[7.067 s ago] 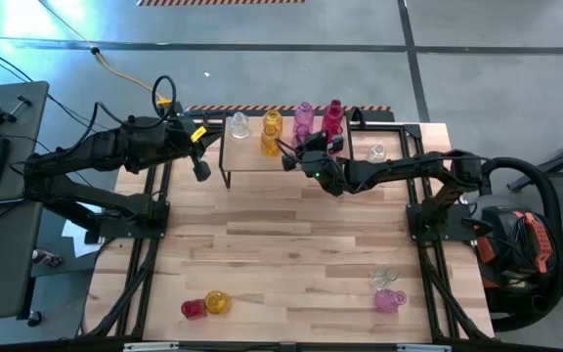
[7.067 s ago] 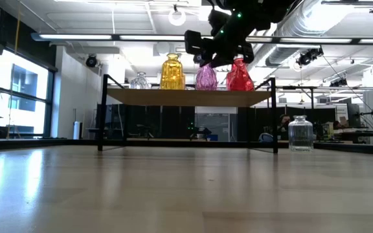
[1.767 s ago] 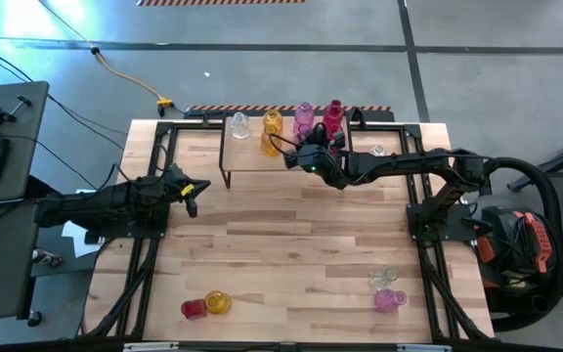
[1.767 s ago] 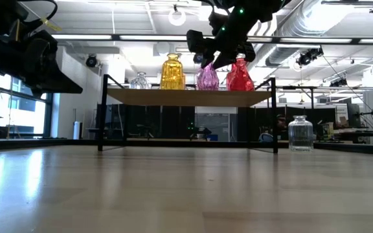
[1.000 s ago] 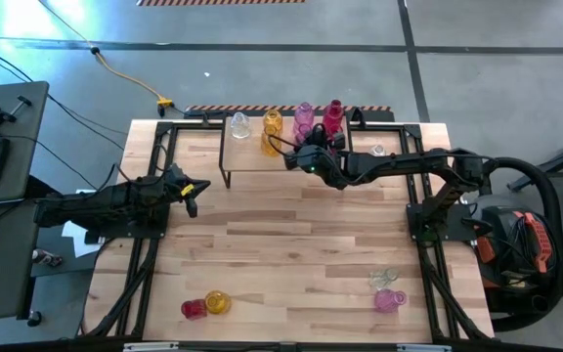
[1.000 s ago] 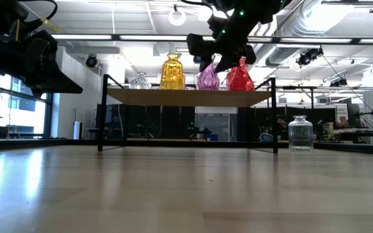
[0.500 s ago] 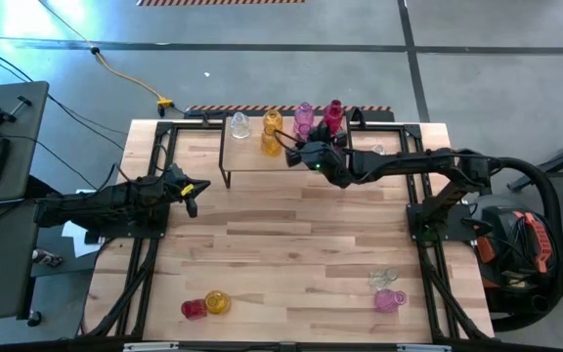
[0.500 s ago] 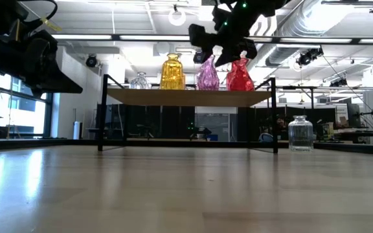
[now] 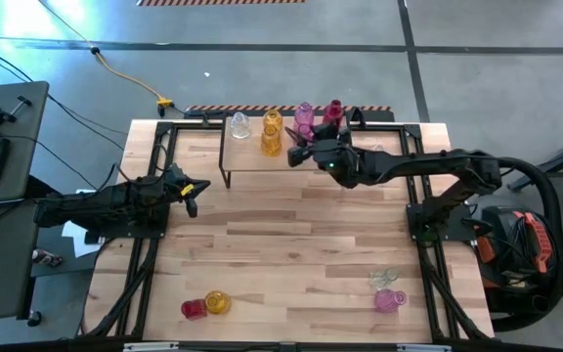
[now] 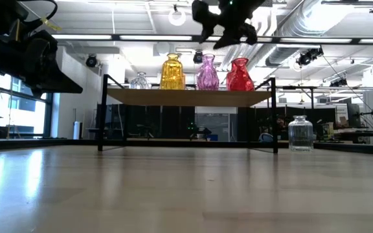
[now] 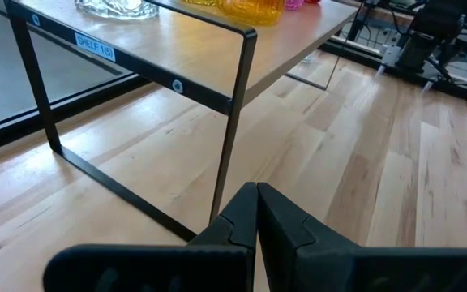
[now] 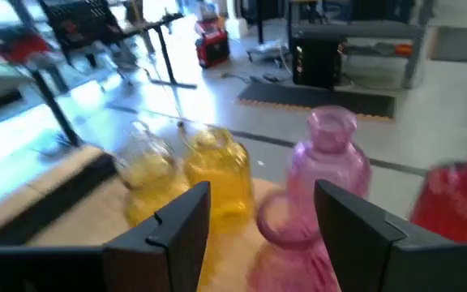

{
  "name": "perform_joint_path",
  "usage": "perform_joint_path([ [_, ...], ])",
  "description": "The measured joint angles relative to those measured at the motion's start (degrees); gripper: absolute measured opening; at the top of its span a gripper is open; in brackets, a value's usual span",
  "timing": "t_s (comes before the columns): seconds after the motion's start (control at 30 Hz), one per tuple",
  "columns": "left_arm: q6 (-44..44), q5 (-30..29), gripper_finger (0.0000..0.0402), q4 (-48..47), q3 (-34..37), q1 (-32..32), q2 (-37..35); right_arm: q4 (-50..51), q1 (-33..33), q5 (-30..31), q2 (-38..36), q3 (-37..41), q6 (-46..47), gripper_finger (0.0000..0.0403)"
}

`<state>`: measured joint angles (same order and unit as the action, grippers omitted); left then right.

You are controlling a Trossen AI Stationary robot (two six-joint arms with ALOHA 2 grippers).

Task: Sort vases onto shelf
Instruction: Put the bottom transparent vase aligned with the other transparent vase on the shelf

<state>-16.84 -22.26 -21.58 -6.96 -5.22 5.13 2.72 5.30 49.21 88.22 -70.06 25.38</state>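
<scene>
Vases stand in rows on the shelf (image 9: 262, 156) at the table's far side: clear (image 9: 238, 125), amber (image 9: 272, 132), pink (image 9: 304, 117) and red (image 9: 333, 110). In the low view they show as clear (image 10: 139, 81), amber (image 10: 172, 72), pink (image 10: 207, 73) and red (image 10: 239, 75), each on its base. My right gripper (image 9: 299, 150) hovers open above and just in front of the pink vases (image 12: 327, 178), touching nothing. My left gripper (image 9: 192, 191) waits shut over the table's left side, in front of the shelf's left leg (image 11: 229, 122).
A clear vase (image 9: 378, 152) stands on the table right of the shelf (image 10: 300, 133). A red (image 9: 193, 309) and an amber vase (image 9: 217, 302) lie near the front left. A clear (image 9: 383, 279) and a pink vase (image 9: 390, 299) sit near the front right. The table's bare middle (image 9: 281, 235) holds nothing.
My right gripper has risen from the level of the pink vases' necks to well above the shelf, its fingers staying apart. The pink vases have stayed standing on the shelf.
</scene>
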Motion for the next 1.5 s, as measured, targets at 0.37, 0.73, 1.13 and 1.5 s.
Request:
perform_joint_path([
  [0.37,-0.02,0.03,0.0001,0.0,0.0,-0.01,0.01,0.22,-2.9,0.03,-4.94,-0.02,-2.53,0.0201],
  [0.73,-0.01,0.04,0.0001,0.0,0.0,0.0,0.0,4.42,-13.52,-1.11,-12.48,-0.02,0.68,0.0201],
  [1.13,0.01,0.02,0.0001,0.0,0.0,-0.01,0.02,18.18,-27.16,-5.4,-14.2,-0.02,26.64,0.0201],
  [1.5,0.01,0.04,0.0001,-0.01,0.0,-0.01,0.02,38.97,-37.25,-6.63,-14.2,-0.02,63.99,0.0201],
])
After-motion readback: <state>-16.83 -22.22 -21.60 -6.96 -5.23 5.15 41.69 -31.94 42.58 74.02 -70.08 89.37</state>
